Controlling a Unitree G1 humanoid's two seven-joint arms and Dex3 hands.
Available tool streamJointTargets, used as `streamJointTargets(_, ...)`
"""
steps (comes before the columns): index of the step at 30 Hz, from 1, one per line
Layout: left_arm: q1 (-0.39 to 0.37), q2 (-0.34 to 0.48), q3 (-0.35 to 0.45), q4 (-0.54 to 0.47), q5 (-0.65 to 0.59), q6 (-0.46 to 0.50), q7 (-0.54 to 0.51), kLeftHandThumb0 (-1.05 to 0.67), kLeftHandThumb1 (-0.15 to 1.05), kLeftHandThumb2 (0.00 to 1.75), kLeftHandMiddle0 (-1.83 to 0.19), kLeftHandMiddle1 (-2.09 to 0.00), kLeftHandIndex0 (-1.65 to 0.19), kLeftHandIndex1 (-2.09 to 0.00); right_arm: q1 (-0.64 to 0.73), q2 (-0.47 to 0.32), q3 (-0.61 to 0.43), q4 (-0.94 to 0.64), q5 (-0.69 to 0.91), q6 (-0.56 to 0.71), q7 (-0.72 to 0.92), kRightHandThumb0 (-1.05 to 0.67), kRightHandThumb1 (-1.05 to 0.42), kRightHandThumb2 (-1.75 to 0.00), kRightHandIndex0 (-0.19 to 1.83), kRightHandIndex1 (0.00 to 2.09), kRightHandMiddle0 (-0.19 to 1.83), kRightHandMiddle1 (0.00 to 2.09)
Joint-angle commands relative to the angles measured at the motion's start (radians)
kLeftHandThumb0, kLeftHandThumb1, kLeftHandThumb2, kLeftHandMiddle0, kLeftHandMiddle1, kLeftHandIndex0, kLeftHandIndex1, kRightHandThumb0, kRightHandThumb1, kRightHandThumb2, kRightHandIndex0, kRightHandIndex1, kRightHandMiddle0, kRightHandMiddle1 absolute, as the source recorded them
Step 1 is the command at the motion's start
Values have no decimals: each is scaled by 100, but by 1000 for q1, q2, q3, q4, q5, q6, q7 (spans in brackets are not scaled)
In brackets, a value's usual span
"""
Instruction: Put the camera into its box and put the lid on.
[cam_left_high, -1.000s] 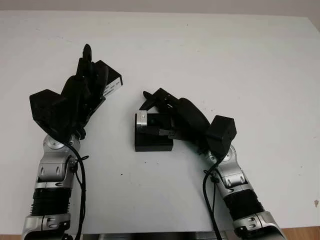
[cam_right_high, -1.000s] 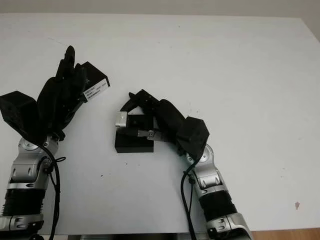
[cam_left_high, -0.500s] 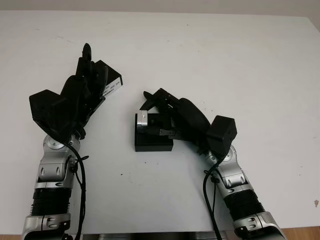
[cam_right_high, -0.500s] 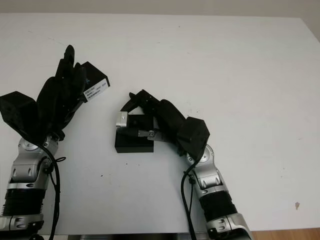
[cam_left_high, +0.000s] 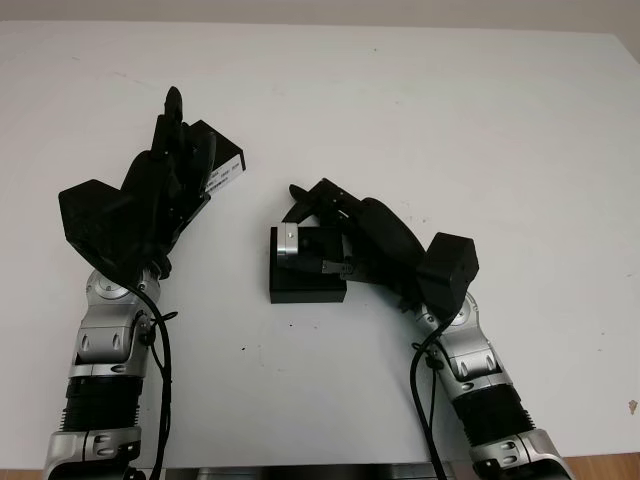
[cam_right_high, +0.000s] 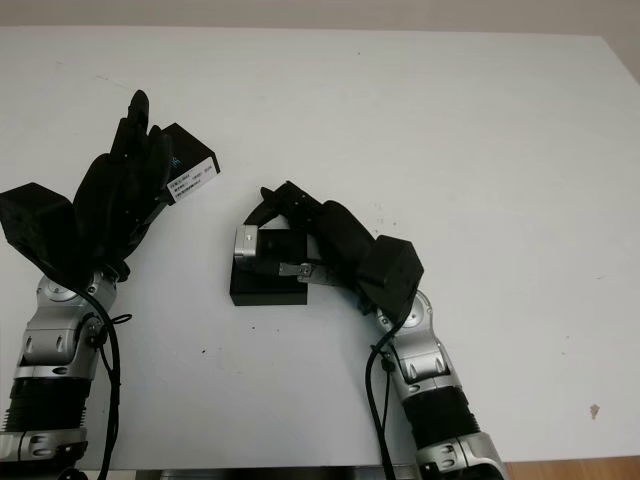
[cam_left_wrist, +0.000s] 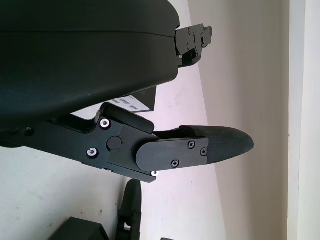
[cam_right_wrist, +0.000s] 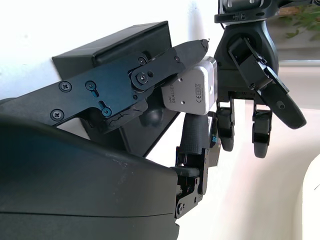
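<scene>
The open black box (cam_left_high: 305, 285) sits at the table's middle. My right hand (cam_left_high: 312, 228) is shut on the small silver camera (cam_left_high: 288, 241), holding it over the box's far left part, close to or touching it. The right wrist view shows the camera (cam_right_wrist: 192, 91) pinched between black fingers (cam_right_wrist: 165, 60) beside the box (cam_right_wrist: 120, 47). At the left, my left hand (cam_left_high: 180, 150) is raised and open above the black lid (cam_left_high: 225, 165), whose white label faces right. The lid (cam_left_wrist: 132, 102) is also seen past the thumb in the left wrist view.
The white table (cam_left_high: 480, 130) has wide free room at the right and the back. Its front edge runs just under my arms. Both forearms come up from the bottom edge on either side of the box.
My right hand has shifted the camera slightly right and down over the box. The left hand and the lid have not moved.
</scene>
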Motion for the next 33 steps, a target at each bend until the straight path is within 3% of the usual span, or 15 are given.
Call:
streamJointTargets(1, 11, 5, -2, -7, 7, -3, 2, -74, 105, 50, 19, 0, 19, 0, 16, -2, 0, -20, 5, 6, 6, -53, -95, -5, 15, 5, 39, 166)
streamJointTargets(17, 13, 2, -1, -13, 3, 1, 1, -74, 105, 50, 19, 0, 19, 0, 7, -46, 26, -5, -51, -4, 27, -58, -97, -6, 11, 3, 33, 162)
streamJointTargets(20, 14, 2, -1, -11, 3, -4, 0, -74, 105, 49, 19, 0, 19, 0, 4, -81, 38, -22, -75, 5, 53, -63, -94, -5, 1, 2, 13, 133)
streamJointTargets(22, 15, 2, 0, -11, 4, -4, 1, -74, 105, 49, 19, 0, 19, 0, 8, -109, 45, -49, -102, -1, 60, -65, -89, -5, -13, 1, -1, 83)
streamJointTargets(24, 15, 3, -1, -11, 5, -3, 1, -74, 105, 49, 19, 0, 19, 0, 11, -129, 50, -72, -122, -7, 61, -66, -86, -5, -18, 0, -8, 50)
streamJointTargets(33, 13, 9, 0, -8, 5, -1, -3, -73, 105, 49, 19, 0, 19, 0, 16, -184, 35, -130, -155, -88, 38, -75, -87, -6, -19, 0, -19, 23)
